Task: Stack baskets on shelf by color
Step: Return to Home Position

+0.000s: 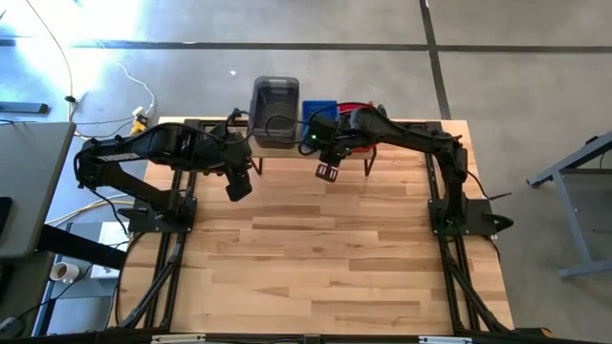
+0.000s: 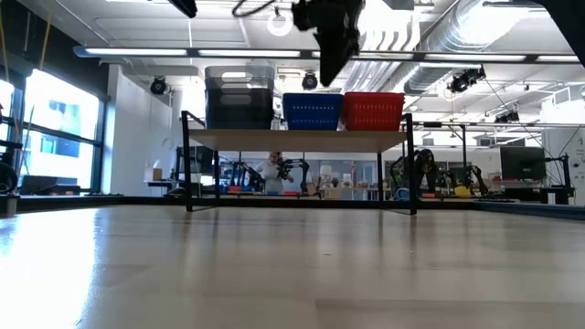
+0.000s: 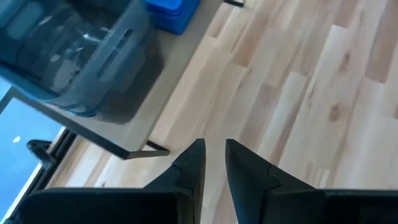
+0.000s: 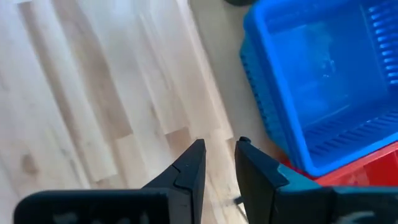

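Baskets of small plastic mesh are sitting sorted by colour on the low shelf, a light wooden plank on thin black metal legs, standing at the far edge of the butcher-block table. Left to right: smoky grey translucent stack, blue stack, red stack. Grey stack is standing taller than the other two. Blue and red are sitting just beside each other; whether they are touching, cannot tell.

Left gripper is hovering over bare tabletop just on the near side of the shelf, near the grey stack. Its fingers are showing a narrow gap and are holding nothing. Right gripper is hanging just near of the shelf, in front of the blue stack. Its fingers are also narrowly apart and are gripping nothing.

Surface: pale wood planks running left to right, grain varying from strip to strip.

Room: grey concrete floor with dark seam lines is showing around the table, and cables are trailing off to the left. Windows are letting in daylight on the left, and silver ducting is running along the ceiling. Far back, under the plank, a person in a light top is standing among more equipment.
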Tool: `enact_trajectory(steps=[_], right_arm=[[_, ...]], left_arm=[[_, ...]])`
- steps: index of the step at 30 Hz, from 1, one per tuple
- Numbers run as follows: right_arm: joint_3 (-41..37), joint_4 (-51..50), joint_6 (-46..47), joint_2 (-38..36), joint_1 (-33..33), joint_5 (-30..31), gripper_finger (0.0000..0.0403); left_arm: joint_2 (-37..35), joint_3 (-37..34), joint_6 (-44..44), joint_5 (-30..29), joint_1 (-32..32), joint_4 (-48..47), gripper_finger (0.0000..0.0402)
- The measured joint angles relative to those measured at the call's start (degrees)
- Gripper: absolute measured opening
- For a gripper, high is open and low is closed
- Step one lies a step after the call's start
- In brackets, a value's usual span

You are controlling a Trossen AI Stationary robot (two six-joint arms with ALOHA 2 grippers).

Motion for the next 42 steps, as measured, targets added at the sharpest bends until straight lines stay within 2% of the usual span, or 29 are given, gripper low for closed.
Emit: enact_trajectory(steps=[3,9,16,20,29,33,36,42], right_arm=[[2.96,-2.18,1.11,-0.02,1.71,-0.02,0.0073],[7.19,-2.61,0.31,-0.65,3.66,0.02,0.0073],[2.76,-1.68,4.13,-7.42,3.71,3.33,0.0073],[-6.22,5.42,6.30,-14.07,3.89,4.61,0.0073],[-35.44,31.25,11.93,-31.78,5.73,4.13,0.0073],[-45.11,38.40,14.36,-40.05,7.26,4.10,0.0073],[-51.21,42.81,16.24,-46.56,8.21,4.39,0.0073],[-60.96,47.19,20.23,-59.30,10.19,8.72,0.0073]], left_arm=[[-2.52,-3.66,-0.24,0.01,-1.85,3.27,0.0053],[-11.18,-15.65,-1.37,0.24,-5.79,15.77,0.0053],[-22.52,-29.91,-1.98,0.27,-10.06,27.70,0.0053],[-29.38,-38.81,-0.69,0.28,-12.84,35.22,0.0053],[-44.27,-58.16,2.56,4.59,-16.00,55.95,0.0053],[-49.62,-64.49,3.53,7.84,-15.96,61.76,0.0053],[-52.29,-68.80,4.46,8.02,-15.89,65.69,0.0053],[-55.30,-75.03,4.64,9.30,-14.49,71.78,0.0053]])
